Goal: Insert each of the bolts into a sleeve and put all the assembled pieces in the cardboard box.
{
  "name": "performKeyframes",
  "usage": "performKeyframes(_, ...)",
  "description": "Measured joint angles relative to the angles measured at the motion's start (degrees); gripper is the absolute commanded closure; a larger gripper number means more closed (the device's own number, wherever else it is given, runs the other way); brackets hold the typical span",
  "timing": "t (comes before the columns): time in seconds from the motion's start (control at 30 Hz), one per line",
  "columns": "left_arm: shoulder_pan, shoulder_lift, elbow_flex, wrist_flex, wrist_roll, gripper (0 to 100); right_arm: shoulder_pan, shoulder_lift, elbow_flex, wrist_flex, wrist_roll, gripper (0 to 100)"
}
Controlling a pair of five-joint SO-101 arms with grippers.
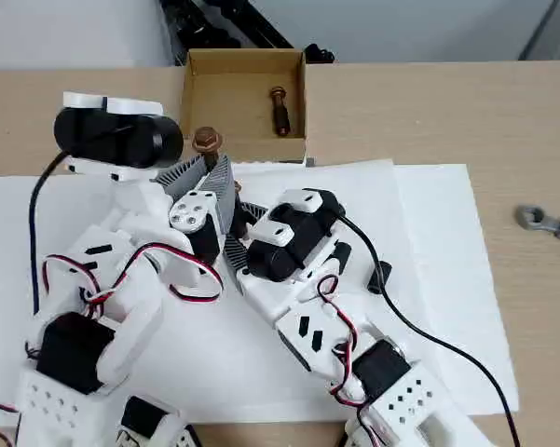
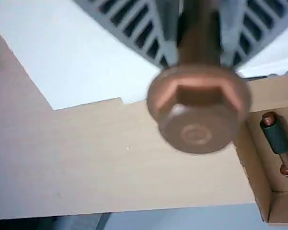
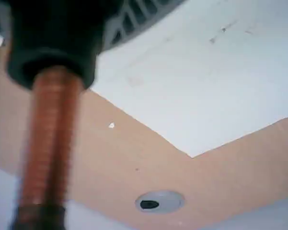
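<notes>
A light wooden table (image 1: 447,102) carried a white paper sheet (image 1: 429,214), with the open cardboard box (image 1: 233,98) at the far edge of the sheet. Inside the box, against the wall farther from the left arm, lay one sleeved bolt (image 1: 279,110), its dark sleeve around the copper shank.

The left gripper (image 1: 208,163) stood just in front of the box, its grey ribbed fingers (image 2: 134,28) clamped on the shank of a copper bolt (image 1: 206,142). The hexagonal flanged head pointed toward the box's near wall. A round stamped mark on the head face was too blurred to read.

The right gripper (image 3: 55,28) sat close behind the left one, farther from the box, closed around a black sleeve (image 3: 50,52). A threaded shaft (image 3: 50,143) of copper colour protruded from that sleeve; whether it belonged to the same bolt could not be told.

A loose sleeve (image 1: 379,277) lay on the sheet beside the right arm, well apart from the box. A small metal tool (image 1: 545,220) rested on bare wood beyond the sheet. A round grommet (image 3: 159,201) was set in the tabletop.
</notes>
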Motion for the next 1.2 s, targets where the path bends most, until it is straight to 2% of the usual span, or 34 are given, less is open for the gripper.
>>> performKeyframes(0.17,1.9,0.1,0.3,0.1,0.2,99,0.3,-0.1,0.0,0.0,0.0,99.7)
performKeyframes(0.83,2.0,0.1,3.4,0.2,0.4,99,0.4,-0.1,0.0,0.0,0.0,99.7)
performKeyframes(0.9,1.6,0.1,3.4,0.2,0.5,97,0.4,-0.1,0.0,0.0,0.0,99.7)
performKeyframes(1.03,1.0,0.1,3.4,1.0,0.7,85,0.4,0.0,0.0,0.0,0.0,99.7)
performKeyframes(1.2,0.8,0.1,3.4,2.3,0.7,83,0.2,0.0,0.0,0.0,-0.1,99.7)
